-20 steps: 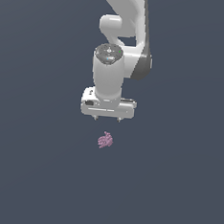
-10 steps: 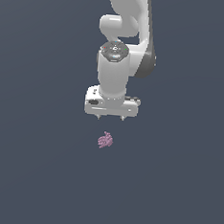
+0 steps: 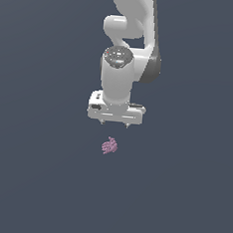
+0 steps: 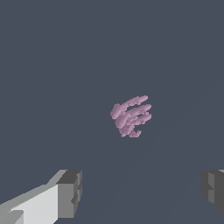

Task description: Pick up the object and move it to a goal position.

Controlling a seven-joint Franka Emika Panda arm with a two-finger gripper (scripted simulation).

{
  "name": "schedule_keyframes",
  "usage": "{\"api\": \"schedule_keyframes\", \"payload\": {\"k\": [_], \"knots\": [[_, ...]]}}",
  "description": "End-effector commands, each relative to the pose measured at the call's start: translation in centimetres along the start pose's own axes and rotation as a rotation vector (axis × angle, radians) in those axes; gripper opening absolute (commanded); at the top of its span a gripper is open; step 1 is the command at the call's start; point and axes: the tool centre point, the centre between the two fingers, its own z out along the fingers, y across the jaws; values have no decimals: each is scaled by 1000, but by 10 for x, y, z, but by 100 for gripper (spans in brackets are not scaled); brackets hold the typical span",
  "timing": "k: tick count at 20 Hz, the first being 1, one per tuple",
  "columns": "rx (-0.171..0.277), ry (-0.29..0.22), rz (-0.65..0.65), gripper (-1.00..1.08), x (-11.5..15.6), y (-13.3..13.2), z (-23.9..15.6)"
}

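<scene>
The object (image 3: 109, 146) is a small pinkish-purple lumpy thing with a ridged surface. It lies on the flat dark grey ground, just below the white gripper (image 3: 115, 124) in the exterior view. The gripper points straight down and hangs above the object, apart from it. In the wrist view the object (image 4: 131, 116) shows beyond the gap between the two grey fingertips (image 4: 70, 194), which stand wide apart. The gripper (image 4: 142, 190) is open and holds nothing.
The white arm (image 3: 129, 34) rises from the gripper to the top edge of the exterior view. Plain dark grey ground lies all around the object.
The gripper has come down a little toward the object and its wrist has turned slightly. The object has not moved.
</scene>
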Motion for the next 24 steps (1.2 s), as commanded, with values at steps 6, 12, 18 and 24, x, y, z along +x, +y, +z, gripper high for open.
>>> {"api": "schedule_keyframes", "payload": {"k": [6,12,18,24], "knots": [[4,1,149,100,6,2,10],[7,2,317,100,12,4,22],[9,4,489,100,18,6,34],[9,7,660,100,24,9,46]]}}
